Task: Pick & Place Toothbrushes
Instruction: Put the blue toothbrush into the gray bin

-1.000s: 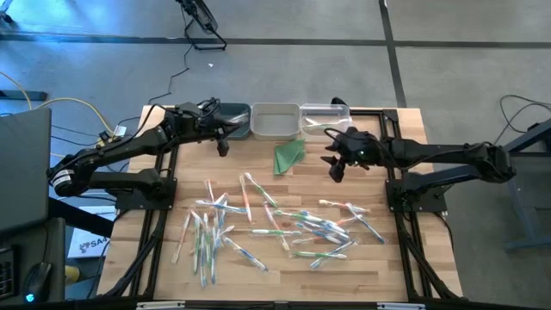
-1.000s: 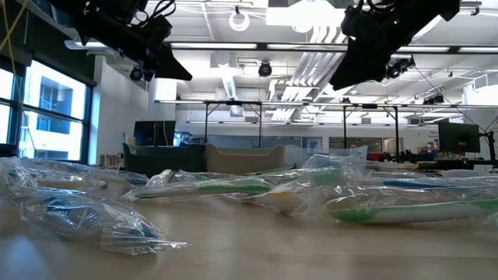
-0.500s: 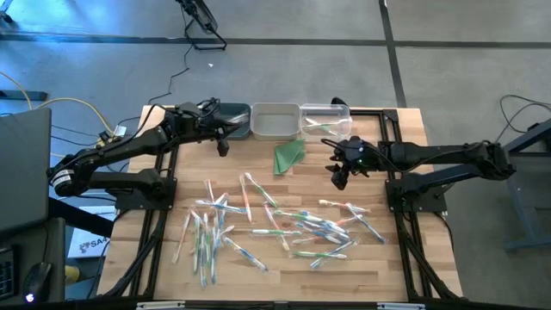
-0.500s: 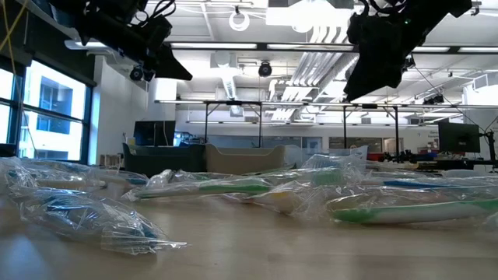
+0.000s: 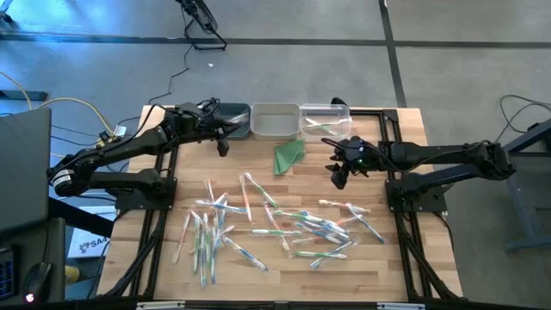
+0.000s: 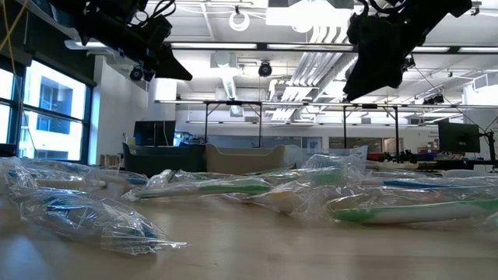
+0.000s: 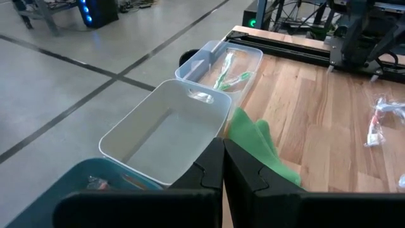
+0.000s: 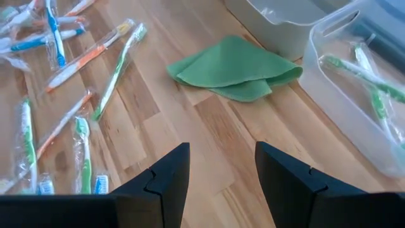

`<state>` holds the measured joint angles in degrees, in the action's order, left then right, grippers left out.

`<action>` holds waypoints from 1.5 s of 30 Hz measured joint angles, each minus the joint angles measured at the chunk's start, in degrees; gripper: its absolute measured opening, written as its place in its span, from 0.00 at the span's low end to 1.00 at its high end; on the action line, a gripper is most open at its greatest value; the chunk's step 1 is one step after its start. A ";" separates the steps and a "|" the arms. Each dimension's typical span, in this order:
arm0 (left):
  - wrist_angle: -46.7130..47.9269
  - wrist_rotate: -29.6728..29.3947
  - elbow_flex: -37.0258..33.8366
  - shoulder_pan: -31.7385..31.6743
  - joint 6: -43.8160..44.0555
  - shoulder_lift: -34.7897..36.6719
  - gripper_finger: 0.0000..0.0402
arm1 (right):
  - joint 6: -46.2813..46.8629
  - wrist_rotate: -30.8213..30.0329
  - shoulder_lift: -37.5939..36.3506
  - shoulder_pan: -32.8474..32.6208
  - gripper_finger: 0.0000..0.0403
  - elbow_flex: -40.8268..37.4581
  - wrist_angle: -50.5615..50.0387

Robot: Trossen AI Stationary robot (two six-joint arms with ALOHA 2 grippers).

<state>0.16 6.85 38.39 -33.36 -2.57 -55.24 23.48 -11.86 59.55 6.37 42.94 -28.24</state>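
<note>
Dozens of wrapped plastic toothbrushes [image 5: 275, 226] lie scattered across the wooden table [image 5: 405, 284]; two more rest in the clear bin [image 5: 326, 119]. The right gripper [image 5: 337, 171] hovers parted and empty, the left gripper [image 5: 222, 146] pressed closed near three bins.

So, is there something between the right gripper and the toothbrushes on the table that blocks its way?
Nothing visible does. The right gripper, open and empty, hovers above bare wood; the scattered toothbrushes lie just past it. The green cloth lies off to the side, near the clear bin.
</note>
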 joint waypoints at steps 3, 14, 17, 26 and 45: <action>0.00 0.00 0.00 0.00 0.00 0.00 0.00 | 2.80 0.11 0.02 0.00 0.42 0.00 -1.23; 0.00 0.00 0.00 0.00 -0.11 0.00 0.00 | 19.92 5.65 0.02 -1.46 0.42 0.00 -11.48; 0.00 0.00 0.00 0.00 -0.12 0.00 0.00 | 23.38 5.95 0.02 -4.06 0.42 0.00 -12.70; 0.00 0.00 -0.02 0.00 -0.44 -0.02 0.00 | 34.50 5.86 0.62 -14.00 0.42 0.00 -13.93; 0.02 0.02 -0.02 0.00 -0.57 -0.02 0.00 | 62.87 15.98 17.18 -32.95 0.42 -0.02 -23.15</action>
<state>0.18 6.87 38.37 -33.36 -3.14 -55.27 86.35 4.12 76.73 -26.58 42.92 -51.40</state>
